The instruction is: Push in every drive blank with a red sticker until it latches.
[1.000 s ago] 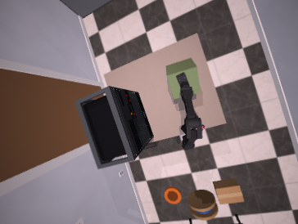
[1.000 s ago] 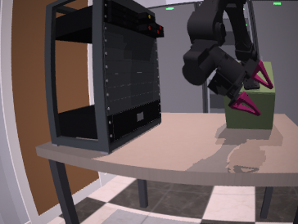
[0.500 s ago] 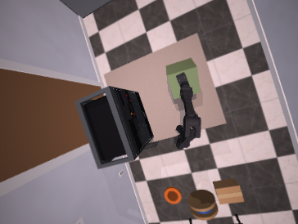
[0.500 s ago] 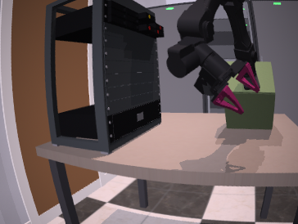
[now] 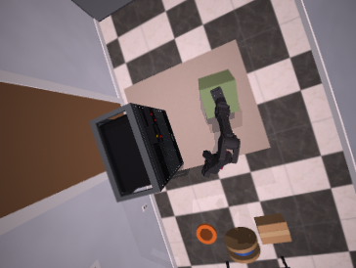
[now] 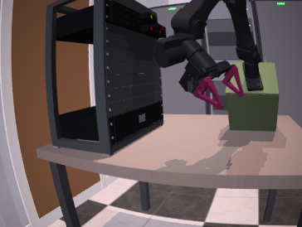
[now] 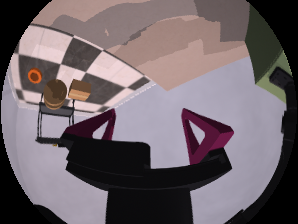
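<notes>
A dark open-frame rack (image 6: 109,79) stands at the left end of the table; it also shows in the overhead view (image 5: 138,151). Near its top, drive blanks carry small stickers: two red ones (image 6: 158,29) and a yellow one (image 6: 152,17) above them. In the overhead view the red stickers (image 5: 153,118) sit on the rack's front face. My gripper (image 6: 218,88) has magenta fingers, is open and empty, and hangs in the air to the right of the rack front, apart from it. The wrist view shows the open fingers over the table edge and floor; the rack is not in that view.
A green block (image 6: 253,99) stands on the table at the arm's base, right of the gripper. On the floor lie an orange ring (image 5: 206,234), a round brown and blue object (image 5: 241,244) and a cardboard box (image 5: 272,228). A wall runs behind the rack.
</notes>
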Tool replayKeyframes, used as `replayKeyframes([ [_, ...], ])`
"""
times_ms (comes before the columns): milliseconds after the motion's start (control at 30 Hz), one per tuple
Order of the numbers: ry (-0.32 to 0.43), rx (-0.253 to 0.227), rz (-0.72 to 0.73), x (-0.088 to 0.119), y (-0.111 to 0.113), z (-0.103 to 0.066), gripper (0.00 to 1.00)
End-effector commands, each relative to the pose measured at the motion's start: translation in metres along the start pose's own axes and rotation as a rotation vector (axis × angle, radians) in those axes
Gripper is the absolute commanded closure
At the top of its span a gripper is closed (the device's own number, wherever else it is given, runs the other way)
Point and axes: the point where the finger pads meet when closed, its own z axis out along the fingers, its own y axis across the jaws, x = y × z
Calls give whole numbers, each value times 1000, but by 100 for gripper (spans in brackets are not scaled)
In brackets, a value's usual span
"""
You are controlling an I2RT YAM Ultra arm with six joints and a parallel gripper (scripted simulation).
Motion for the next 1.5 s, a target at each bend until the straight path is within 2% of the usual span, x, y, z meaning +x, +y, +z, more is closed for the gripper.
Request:
replayKeyframes([
  [0, 0, -88, -115, -5, 10, -18, 0],
  [167, -36, -177, -207, -21, 18, -39, 0],
  [233, -36, -177, -207, -21, 18, -39, 0],
  [433, -100, -285, -326, -42, 24, -68, 0],
  [467, -100, -285, -326, -42, 24, -68, 0],
  [700, -189, -389, -452, -63, 27, -100, 0],
  [800, -189, -389, -452, -63, 27, -100, 0],
  [933, -264, -452, -539, -77, 27, -122, 0],
  [967, -264, -452, -539, -77, 27, -122, 0],
  [1033, -305, -481, -583, -84, 26, -134, 0],
  [1067, -305, -481, -583, -84, 26, -134, 0],
  [1300, -422, -546, -692, -100, 20, -163, 0],
  [1367, -422, -546, -692, -100, 20, -163, 0],
  [1467, -501, -578, -758, -110, 16, -180, 0],
])
